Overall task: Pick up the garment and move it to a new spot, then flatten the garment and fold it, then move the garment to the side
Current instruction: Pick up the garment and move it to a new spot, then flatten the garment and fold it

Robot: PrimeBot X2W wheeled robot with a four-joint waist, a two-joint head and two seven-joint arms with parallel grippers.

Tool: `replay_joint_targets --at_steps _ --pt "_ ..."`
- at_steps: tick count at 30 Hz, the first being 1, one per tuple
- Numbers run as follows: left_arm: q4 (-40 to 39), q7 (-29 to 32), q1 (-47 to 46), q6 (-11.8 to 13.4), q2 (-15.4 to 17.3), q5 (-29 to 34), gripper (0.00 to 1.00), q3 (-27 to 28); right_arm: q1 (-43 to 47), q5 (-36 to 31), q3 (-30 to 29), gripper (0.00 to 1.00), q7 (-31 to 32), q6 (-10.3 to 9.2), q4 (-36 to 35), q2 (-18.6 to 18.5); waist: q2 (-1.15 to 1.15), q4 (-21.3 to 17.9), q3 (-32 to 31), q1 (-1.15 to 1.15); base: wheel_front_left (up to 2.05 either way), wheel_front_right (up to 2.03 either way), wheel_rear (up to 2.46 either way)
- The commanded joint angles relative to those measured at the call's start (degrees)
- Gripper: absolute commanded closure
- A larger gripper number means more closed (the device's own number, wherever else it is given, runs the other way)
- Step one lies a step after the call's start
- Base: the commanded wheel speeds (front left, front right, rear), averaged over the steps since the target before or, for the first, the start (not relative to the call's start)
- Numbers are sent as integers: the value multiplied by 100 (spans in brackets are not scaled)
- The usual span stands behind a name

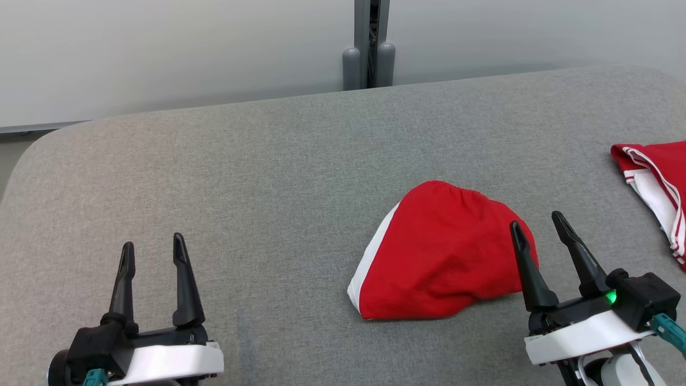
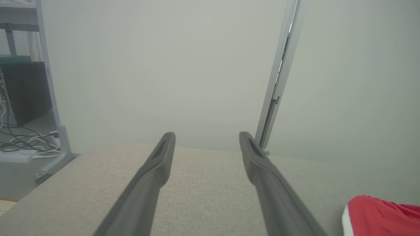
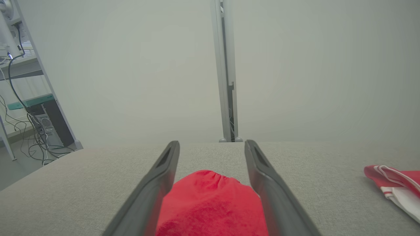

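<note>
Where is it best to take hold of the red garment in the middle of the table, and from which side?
Probably take the right edge of the red garment, where the cloth tapers low onto the table. Come from the robot's right with the right gripper: its open jaws stand at that edge.

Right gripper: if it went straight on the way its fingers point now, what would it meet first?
Most likely the white partition behind the grey table. The fingertips would pass above the red garment.
</note>
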Motion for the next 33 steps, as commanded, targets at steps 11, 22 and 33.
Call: replay_joint_targets --at_steps 11,22,33 --pt "204 -21 90 -370 15 135 0 -67 -69 19 -85 0 -70 0 55 -45 0 -140 76 0 0 0 0" --pt "543 -14 -83 -692 11 -125 0 -466 -93 2 -76 0 -69 0 25 -34 0 -146 109 0 0 0 0" --pt "2341 -14 -816 -1860 17 -411 0 -1928 -187 33 -11 0 -64 0 10 -51 0 -261 356 0 0 0 0"
